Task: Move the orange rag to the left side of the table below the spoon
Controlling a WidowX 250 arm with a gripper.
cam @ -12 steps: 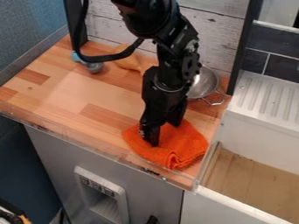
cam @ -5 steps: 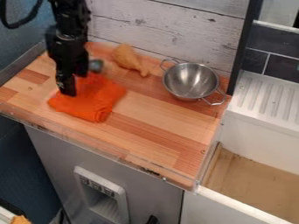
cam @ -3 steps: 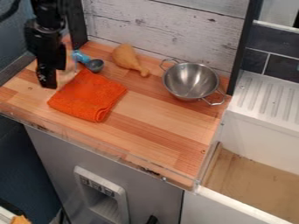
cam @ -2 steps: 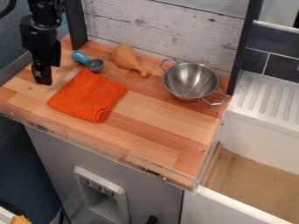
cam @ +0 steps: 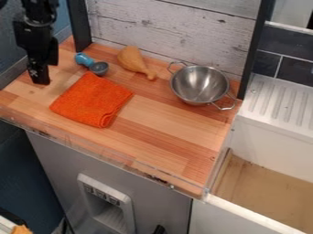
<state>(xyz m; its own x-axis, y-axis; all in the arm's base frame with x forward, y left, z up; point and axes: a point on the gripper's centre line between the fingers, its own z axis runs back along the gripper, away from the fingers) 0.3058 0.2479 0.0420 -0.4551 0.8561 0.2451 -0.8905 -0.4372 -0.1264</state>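
Black metal claw (cam: 40,81) hangs over far left of table, can't tell how open from this angle, no object seen in its grip. Folded orange cloth rag (cam: 92,100) lies flat on left side of light-and-reddish wood table (cam: 165,128), apart from claw, just below blue-handled grey spoon (cam: 98,68). Tan toy drumstick (cam: 134,61) right of spoon; round silver metal bowl, two wire handles (cam: 199,85), farther right.

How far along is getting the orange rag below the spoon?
The placing looks done: the orange rag lies on the left side of the table, just below the blue-handled spoon. The gripper, beyond the rag's left edge, holds nothing visible. Nothing seems left.
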